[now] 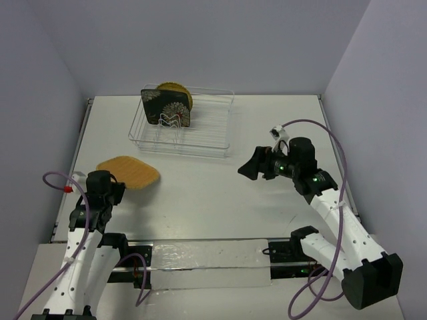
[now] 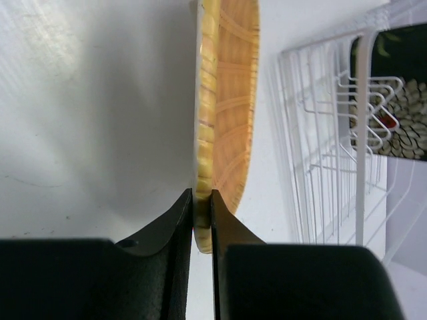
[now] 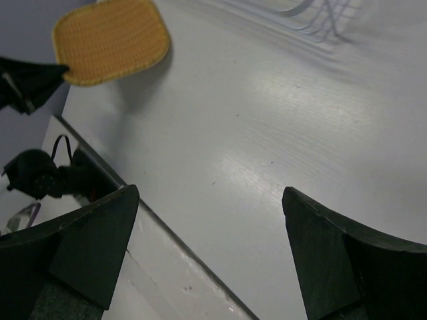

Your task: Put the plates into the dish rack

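The tan bamboo plate (image 1: 129, 172) lies at the left of the table, raised a little. My left gripper (image 1: 111, 187) is shut on its near edge; in the left wrist view the plate (image 2: 227, 100) stands edge-on between the fingers (image 2: 175, 227). It also shows in the right wrist view (image 3: 110, 40). The wire dish rack (image 1: 200, 127) stands at the back, holding the black flowered plate (image 1: 165, 108) and the yellow round plate (image 1: 179, 93) upright at its left end. The rack (image 2: 333, 147) shows in the left wrist view too. My right gripper (image 1: 248, 168) is open and empty over mid-table.
White walls close in the table at the back and both sides. A clear strip (image 1: 200, 257) runs along the near edge between the arm bases. Purple cables loop by each arm.
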`<state>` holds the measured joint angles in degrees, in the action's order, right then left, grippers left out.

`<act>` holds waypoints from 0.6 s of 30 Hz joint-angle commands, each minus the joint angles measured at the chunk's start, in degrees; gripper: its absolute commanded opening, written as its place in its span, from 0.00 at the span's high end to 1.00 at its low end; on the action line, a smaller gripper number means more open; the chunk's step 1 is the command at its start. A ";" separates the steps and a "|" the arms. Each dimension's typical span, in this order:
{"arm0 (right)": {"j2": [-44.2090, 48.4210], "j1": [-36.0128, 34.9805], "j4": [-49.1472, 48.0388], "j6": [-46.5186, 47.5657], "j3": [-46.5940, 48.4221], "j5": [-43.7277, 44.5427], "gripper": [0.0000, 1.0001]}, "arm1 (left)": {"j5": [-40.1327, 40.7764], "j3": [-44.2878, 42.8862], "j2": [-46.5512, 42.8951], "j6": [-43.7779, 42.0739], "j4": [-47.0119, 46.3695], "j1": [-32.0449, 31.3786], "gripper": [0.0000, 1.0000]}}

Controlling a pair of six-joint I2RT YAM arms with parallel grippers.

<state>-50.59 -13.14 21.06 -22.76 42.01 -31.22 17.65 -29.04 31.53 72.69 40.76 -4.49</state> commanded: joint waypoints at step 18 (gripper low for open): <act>-12.00 -21.76 -6.69 5.31 8.98 -1.03 0.05 | -17.27 -11.47 -2.05 -17.69 -5.63 0.18 1.00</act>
<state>-58.35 -30.52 19.47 -18.55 47.29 -31.37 7.98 -39.93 29.31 56.40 41.81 -4.49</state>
